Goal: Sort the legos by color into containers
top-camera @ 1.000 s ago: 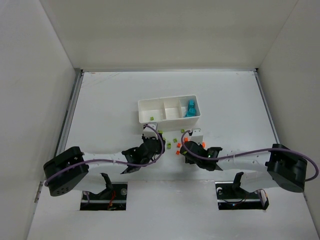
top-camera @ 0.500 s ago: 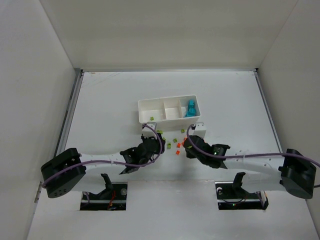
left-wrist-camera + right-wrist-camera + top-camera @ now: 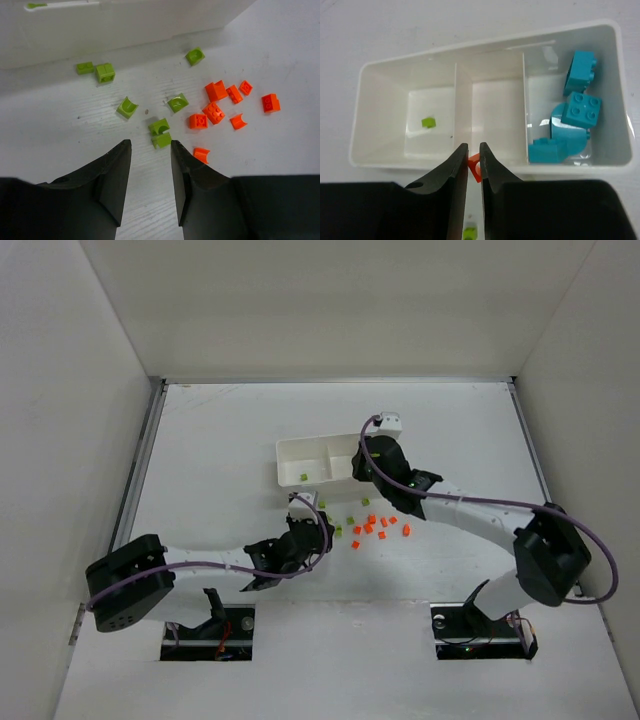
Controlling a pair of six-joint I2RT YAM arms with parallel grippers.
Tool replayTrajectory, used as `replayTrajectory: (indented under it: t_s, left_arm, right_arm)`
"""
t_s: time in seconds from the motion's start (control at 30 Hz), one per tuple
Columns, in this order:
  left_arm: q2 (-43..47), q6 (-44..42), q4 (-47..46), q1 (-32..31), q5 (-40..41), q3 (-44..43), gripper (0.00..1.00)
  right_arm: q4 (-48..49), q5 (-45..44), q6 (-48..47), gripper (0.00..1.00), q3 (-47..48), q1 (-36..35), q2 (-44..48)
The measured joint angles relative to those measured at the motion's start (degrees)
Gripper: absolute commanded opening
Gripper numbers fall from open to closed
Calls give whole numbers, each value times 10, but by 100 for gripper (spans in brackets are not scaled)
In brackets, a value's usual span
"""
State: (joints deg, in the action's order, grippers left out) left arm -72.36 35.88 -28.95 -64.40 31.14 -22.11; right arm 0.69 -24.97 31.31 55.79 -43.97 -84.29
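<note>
Now orange lego (image 3: 474, 165) (pinched) above tray (image 3: 495, 115)

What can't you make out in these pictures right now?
Top view: the right arm covers the tray's right compartment; the teal bricks show only from the right wrist.
Top view: the orange brick in the right gripper is hidden under that wrist.
Left wrist: the tray's inside is nearly all cut off by the top edge.
</note>
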Motion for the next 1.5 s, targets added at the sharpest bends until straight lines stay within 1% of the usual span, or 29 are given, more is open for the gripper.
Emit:
replayTrajectory:
  t_s: [0.03, 0.17, 0.2, 0.27, 0.33, 0.43, 0.53, 0.67, 0.77, 0.87, 0.93, 1.0, 1.17, 1.33, 1.4, 1.5]
  left_arm:
    - [-7, 0, 0, -4, 3, 0, 34]
    - [-45, 0, 0, -11, 11, -8, 34]
    - [-54, 0, 0, -11, 13, -11, 34]
    - [-69, 0, 0, -11, 19, -17, 34]
    - [-79, 0, 0, -12, 21, -25, 34]
    - [-95, 0, 0, -16, 23, -43, 34]
    - [-120, 0, 0, -23, 24, -61, 34]
    - [-157, -5, 0, -26, 25, -83, 34]
    - [-181, -7, 1, -26, 30, -94, 33]
    - [-195, -9, 5, -26, 44, -103, 32]
    - [-203, -9, 5, -27, 52, -108, 32]
    - [-215, -11, 6, -27, 57, -116, 29]
    - [-235, -15, 0, -27, 67, -128, 21]
    - [-227, -18, 5, -30, 66, -126, 20]
    - [-200, -20, 14, -30, 63, -115, 20]
    - [-124, -21, 27, -23, 57, -96, 20]
  right_arm:
    - [6, 3, -3, 27, 8, 5, -17]
    - [20, 13, -12, 50, 30, 12, -70]
    - [23, 14, -14, 53, 30, 12, -75]
    - [31, 15, -17, 52, 26, 12, -74]
    - [48, 15, -17, 49, 9, 11, -55]
    - [70, 11, -16, 42, -46, 4, 4]
    - [84, -2, -4, 38, -121, -20, 77]
    - [87, -16, 27, 38, -219, -61, 148]
    - [71, -24, 60, 40, -278, -89, 190]
    - [48, -36, 88, 46, -312, -117, 226]
    - [37, -45, 106, 47, -323, -139, 242]
    - [28, -52, 124, 48, -333, -159, 255]
    - [15, -59, 156, 48, -346, -177, 253]
    - [14, -63, 163, 53, -345, -193, 207]
    - [12, -63, 163, 53, -340, -200, 184]
    - [12, -63, 154, 53, -325, -204, 151]
